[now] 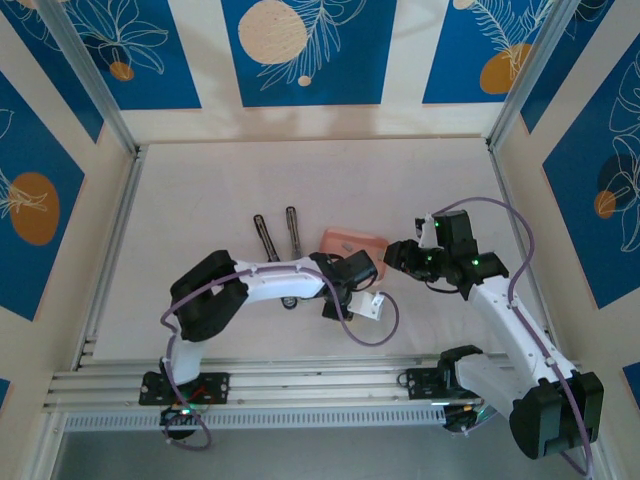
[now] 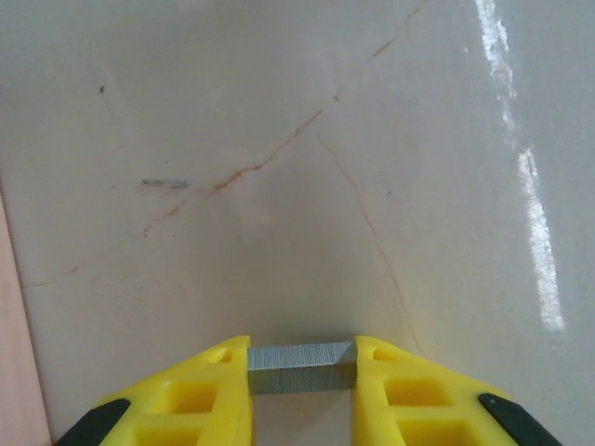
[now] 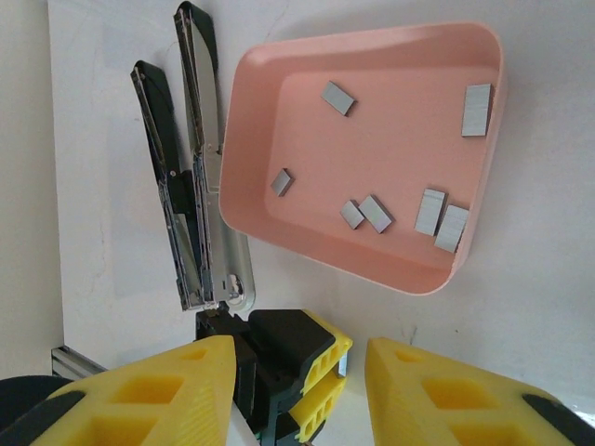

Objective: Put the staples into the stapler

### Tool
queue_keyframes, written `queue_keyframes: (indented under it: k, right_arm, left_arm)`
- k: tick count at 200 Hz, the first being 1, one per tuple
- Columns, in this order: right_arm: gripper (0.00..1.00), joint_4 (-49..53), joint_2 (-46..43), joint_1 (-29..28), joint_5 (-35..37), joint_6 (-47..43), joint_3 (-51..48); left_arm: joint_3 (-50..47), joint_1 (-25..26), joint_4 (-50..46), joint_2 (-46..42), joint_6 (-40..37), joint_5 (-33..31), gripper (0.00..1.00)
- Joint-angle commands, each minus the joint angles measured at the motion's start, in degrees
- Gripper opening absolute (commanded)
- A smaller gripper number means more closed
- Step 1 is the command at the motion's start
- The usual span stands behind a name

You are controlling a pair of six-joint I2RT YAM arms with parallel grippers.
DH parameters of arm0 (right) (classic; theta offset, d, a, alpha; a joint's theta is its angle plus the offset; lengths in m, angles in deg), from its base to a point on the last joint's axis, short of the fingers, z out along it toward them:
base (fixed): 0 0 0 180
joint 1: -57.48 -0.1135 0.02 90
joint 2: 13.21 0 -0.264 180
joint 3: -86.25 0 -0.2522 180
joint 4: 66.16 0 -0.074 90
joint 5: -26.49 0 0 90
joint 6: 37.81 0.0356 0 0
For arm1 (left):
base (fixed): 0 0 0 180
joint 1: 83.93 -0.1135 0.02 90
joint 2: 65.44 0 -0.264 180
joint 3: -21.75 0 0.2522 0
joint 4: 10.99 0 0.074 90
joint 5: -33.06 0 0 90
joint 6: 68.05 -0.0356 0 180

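Status: roughly mid-task, 1 strip picked, nothing loaded yet by my read.

- Left gripper [image 2: 302, 373]: fingers together on 1 staple strip [image 2: 299, 362], held crosswise right at the fingertips and touching both pads. Beyond the tips there is just table [image 2: 279, 186], so the strip is in the air or just above the surface, can't tell which.
- Right gripper [image 3: 297, 346]: fingers apart, nothing between them. It hovers pointing at the work area, with the left gripper just below and in front of it.
- Stapler [image 3: 191, 177]: ahead and to the left of the right gripper, lying open with its 2 long bars splayed side by side and the metal channel facing up. Can't tell if the channel already has staples in it.
- Pink tray [image 3: 372, 269]: straight ahead of the right gripper, just beside the stapler. 7 loose staples [image 3: 376, 213] are scattered inside.
- In the top view the left gripper [image 1: 350, 290] sits on the near side of the tray, close to the stapler's [image 1: 275, 245] near end, with the right gripper [image 1: 395, 255] at the tray's right edge.

Done: stapler opened, strip grasped.
Left to do: carry the strip to the channel, line it up lengthwise, seat it, release, close the stapler. Alignment is the fiddly part, since the strip is small and pinched at the very tips.
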Motion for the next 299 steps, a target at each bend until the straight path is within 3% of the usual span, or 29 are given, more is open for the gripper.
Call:
queue_keyframes:
  k: [1, 87, 125, 188, 230, 257, 299]
  right_arm:
    - [0.41, 0.0, 0.0, -0.4, -0.4, 0.7, -0.6]
    - [0.41, 0.7, 2.1, -2.9, 1.1, 0.5, 0.9]
    - [0.42, 1.8, 3.3, -5.0, 3.2, 0.5, 2.4]
    - [0.42, 6.2, 9.8, -14.2, 10.1, 0.9, 7.0]
    - [0.41, 9.0, 17.8, -22.3, 13.6, 3.4, 9.8]
    - [0.42, 10.5, 23.4, -25.9, 14.6, 5.0, 11.2]
    - [0.42, 12.4, 32.9, -28.9, 16.9, 5.0, 15.0]
  left_arm:
    - [0.4, 1.1, -0.8, 2.7, -0.6, -1.0, 0.26]
    - [-1.7, 1.0, 4.2, 0.7, 1.1, 0.4, 0.51]
    - [-6.7, -0.8, 10.2, -6.2, 5.6, 3.8, 0.55]
    - [-23.8, -9.1, 26.5, -26.2, 22.6, 9.8, 0.62]
    - [-38.2, -18.7, 38.0, -40.9, 43.2, 10.5, 0.65]
    - [-45.1, -21.9, 40.5, -49.5, 50.2, 8.3, 0.66]
    - [-56.8, -23.5, 48.5, -60.0, 59.4, -0.3, 0.72]
